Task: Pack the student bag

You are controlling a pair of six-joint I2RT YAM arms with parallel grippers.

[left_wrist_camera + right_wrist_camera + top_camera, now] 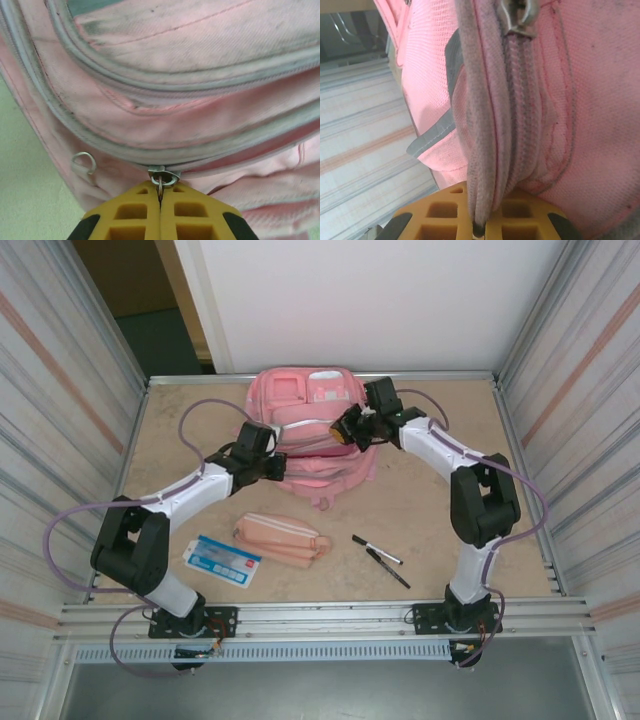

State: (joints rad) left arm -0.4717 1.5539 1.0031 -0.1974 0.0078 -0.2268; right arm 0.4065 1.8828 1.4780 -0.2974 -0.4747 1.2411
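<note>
Pink fabric of the student bag (312, 390) lies at the far middle of the table (440, 490), and both arms reach onto it. The left tool (160, 194) is clenched: its two yellow fingers (135, 215) are pressed together on the small metal zipper pull (163, 178) at the left side of the bag. The right tool (479, 226) is also clenched, and it pinches a fold of the grey zipper seam of the bag. Nearer to the arm bases, apart from the bag, lie a small pink pouch (282, 537), a blue and white packet (222, 560), a white pen with a black cap and a black pen (380, 554).
</note>
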